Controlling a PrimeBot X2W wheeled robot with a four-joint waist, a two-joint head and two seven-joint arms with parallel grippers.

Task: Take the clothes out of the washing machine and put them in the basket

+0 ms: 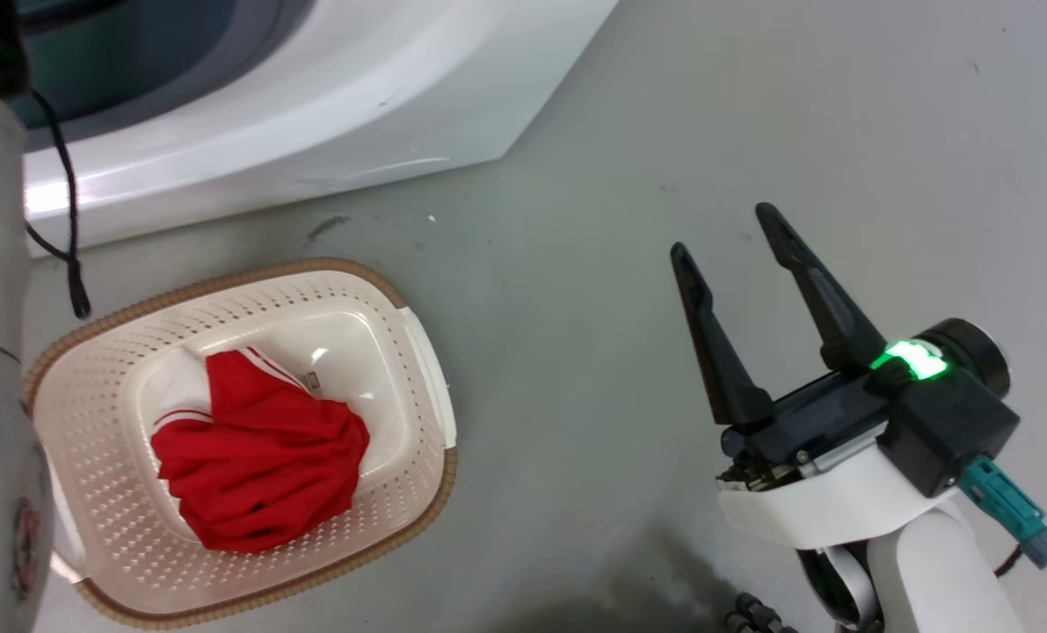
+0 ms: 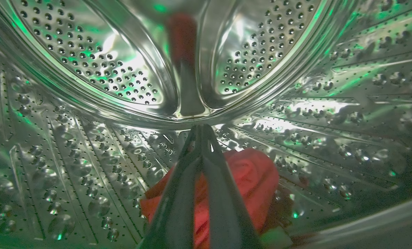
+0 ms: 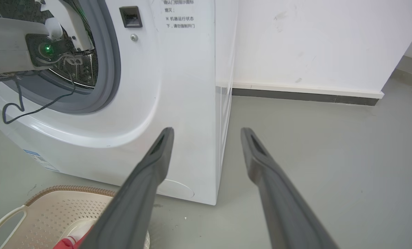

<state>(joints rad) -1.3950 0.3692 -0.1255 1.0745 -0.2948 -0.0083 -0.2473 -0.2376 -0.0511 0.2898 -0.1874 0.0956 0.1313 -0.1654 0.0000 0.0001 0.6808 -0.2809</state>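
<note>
left jaws clenched in drum (image 2: 88, 69) over red garment (image 2: 254, 173), right jaws spread above floor (image 1: 576, 352)

drum (image 2: 330, 103) dim, green glare; elsewhere bright.

Around our left pincer (image 2: 201, 129) we see a glossy, perforated steel drum (image 2: 88, 69); beneath it, soft matt red cloth (image 2: 254, 173).

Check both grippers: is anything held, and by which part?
Right gripper: jaws open, nothing held. Left gripper: jaws shut over the red garment in the drum; whether fabric is pinched cannot be told.
</note>
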